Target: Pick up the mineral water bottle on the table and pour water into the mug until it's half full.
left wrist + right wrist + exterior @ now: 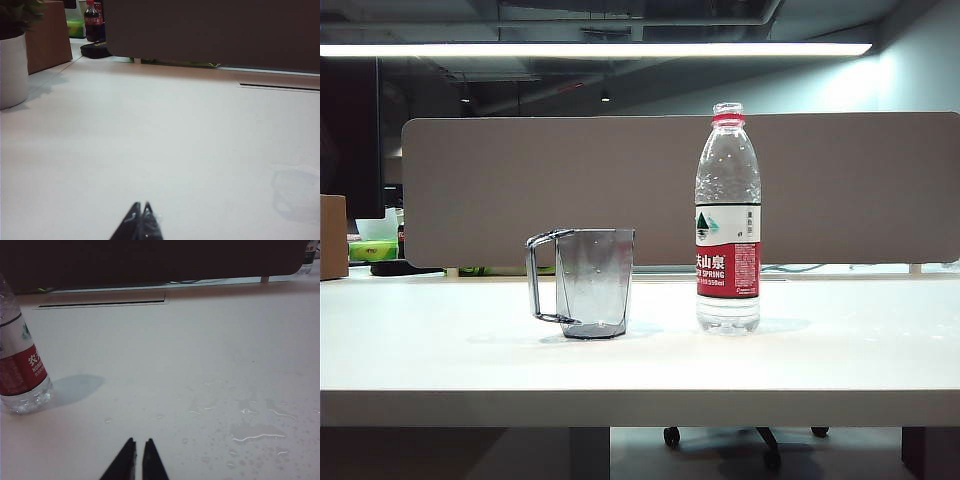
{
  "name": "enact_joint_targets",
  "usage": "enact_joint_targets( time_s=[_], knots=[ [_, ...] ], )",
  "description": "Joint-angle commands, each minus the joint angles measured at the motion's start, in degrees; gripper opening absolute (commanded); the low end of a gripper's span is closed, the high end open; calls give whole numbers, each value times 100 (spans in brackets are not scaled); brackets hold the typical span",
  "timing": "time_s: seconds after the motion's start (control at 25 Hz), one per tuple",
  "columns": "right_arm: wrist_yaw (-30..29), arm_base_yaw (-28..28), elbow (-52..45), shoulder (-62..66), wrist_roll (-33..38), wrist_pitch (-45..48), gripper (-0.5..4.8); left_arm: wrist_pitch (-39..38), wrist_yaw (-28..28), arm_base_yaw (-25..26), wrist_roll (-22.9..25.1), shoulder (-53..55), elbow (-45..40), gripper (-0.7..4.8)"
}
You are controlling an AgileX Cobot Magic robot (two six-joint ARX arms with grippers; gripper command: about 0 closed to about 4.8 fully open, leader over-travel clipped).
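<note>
the mineral water bottle point(727, 220) stands upright on the table point(840, 360), a tall clear ribbed plastic cylinder with a red neck ring, no cap on its mouth and a red-and-white label with chinese characters. just beside it on the left of the exterior view, apart from it, stands the mug point(592, 283), clear greyish and faceted, its thin angular loop handle turned away from the bottle. the table is smooth, matte white, with a thick pale front edge; a grey divider panel point(520, 190) closes off its back.

neither arm shows in the exterior view. the left gripper point(140, 209) appears only as two dark pointed fingertips pressed together above bare tabletop; the mug is barely a faint outline at the edge of that view. the right gripper point(138, 444) likewise shows just its dark tips, a thin slit between them, holding nothing. in the right wrist view the bottle is cut off above the label, and spilled water point(250, 432) lies in thin puddles and drops on the table.

open white surface lies between both grippers and the two vessels.
</note>
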Motion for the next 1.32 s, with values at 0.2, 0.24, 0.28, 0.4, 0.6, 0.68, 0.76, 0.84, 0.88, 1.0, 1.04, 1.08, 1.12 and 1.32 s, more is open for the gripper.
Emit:
enact_joint_targets(
  time_s=[0.2, 0.24, 0.28, 0.4, 0.6, 0.68, 0.76, 0.84, 0.88, 1.0, 1.04, 1.08, 1.12, 1.32],
  knots=[
    [-9, 2, -22, -9, 17, 63, 41, 35, 7, -2, -22, 0, 9, -5],
    [-9, 2, -22, -11, 17, 63, 41, 35, 7, -2, -22, 0, 9, -5],
    [-9, 2, -22, -9, 17, 63, 41, 35, 7, -2, -22, 0, 9, -5],
    [-9, 2, -22, -9, 17, 74, 41, 37, 7, -2, -22, 0, 9, -5],
    [-31, 4, -22, -9, 96, 79, 40, 151, 48, -2, -358, 0, 20, -5],
    [-33, 7, 4, -11, 693, 249, 41, 601, 409, -4, -887, 0, 46, -5],
    [-420, 7, 262, -9, 1810, 601, 40, 1226, 885, -4, -1543, 0, 251, -5],
    [-935, 11, 824, 7, 2328, 470, -9, 1231, 1517, -4, -1751, 0, 673, -5],
    [-1143, 9, 1097, 17, 2332, 254, -10, 1080, 1880, -4, -1939, 2, 848, -5],
    [-1860, 11, 2387, 275, 1585, -964, -10, 201, 3213, -4, -2138, 35, 1475, -5],
    [-1987, 11, 2634, 411, 1316, -1211, -10, -17, 3475, -4, -2109, 46, 1589, -5],
    [-2251, 11, 3110, 807, 809, -1646, -6, -267, 3805, -4, -2011, 101, 1705, -5],
    [-2455, 15, 3298, 1064, 579, -1705, 21, -367, 3930, -4, -1930, 149, 1738, -5],
    [-2498, 330, 3491, 2787, -415, -229, 196, -1276, 3753, -2, -938, 262, 1742, -5]
  ],
)
